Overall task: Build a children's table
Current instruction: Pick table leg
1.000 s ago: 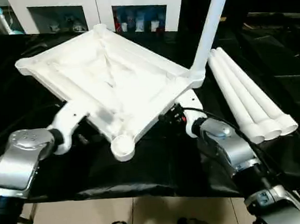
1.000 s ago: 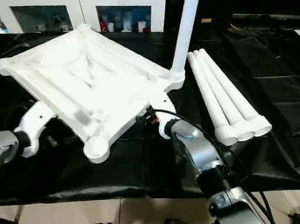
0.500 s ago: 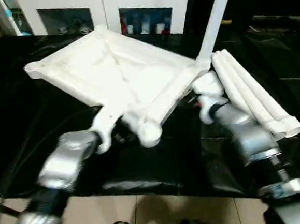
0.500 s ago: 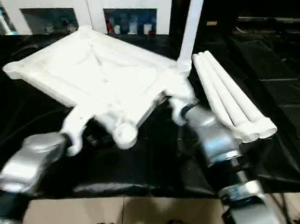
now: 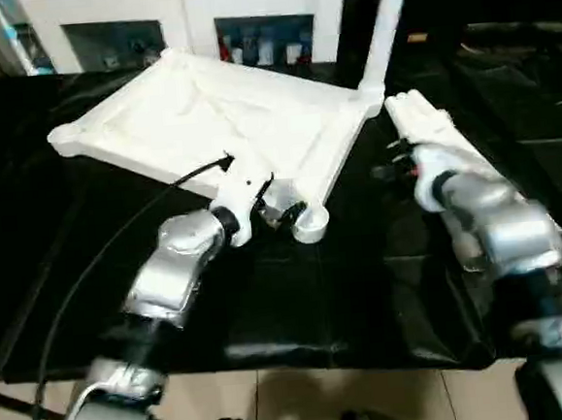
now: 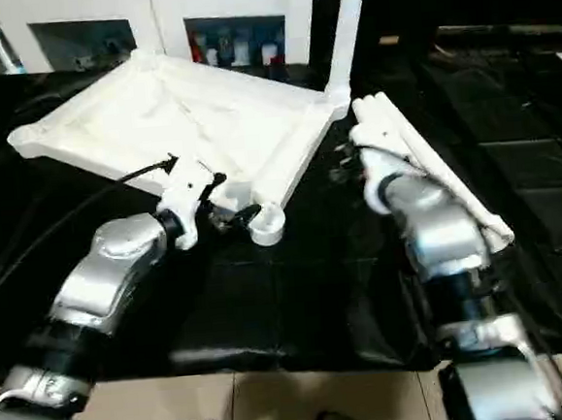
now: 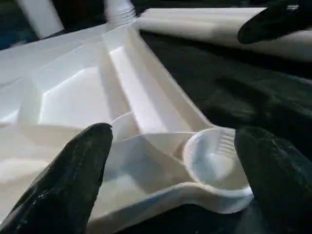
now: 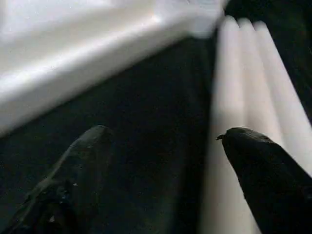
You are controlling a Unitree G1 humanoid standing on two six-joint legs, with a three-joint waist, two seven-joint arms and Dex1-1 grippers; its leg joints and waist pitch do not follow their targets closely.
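Table top (image 5: 218, 127): one, white plastic, lying underside up on the black-covered work surface (image 5: 365, 281), ribs and recessed panels facing upward, set ahead of the robot and a little to its left. Corner sockets: four; near socket (image 5: 309, 225) empty, round and open, at the edge closest to the robot; left socket (image 5: 64, 139) and far socket (image 5: 167, 58) likewise empty as far as visible. Fitted leg (image 5: 383, 27): one, standing upright in the right-hand corner, rising out of frame. Loose legs (image 8: 243, 87): three by count in the right wrist view, lying side by side on the black cover, just beside the top's right edge, partly hidden behind the right forearm in the head views. Progress, by judgement: one leg of four seated, three to go, so roughly a quarter done. Left gripper (image 7: 170, 161): spread wide, holding nothing, black fingers (image 7: 73, 175) either side of the near socket, close over the top's corner. Right gripper (image 8: 161, 165): also spread, holding nothing, poised over the gap between the top's edge and the nearest loose leg. Background: white glass-door cabinet (image 5: 188, 18), one, behind the work surface.
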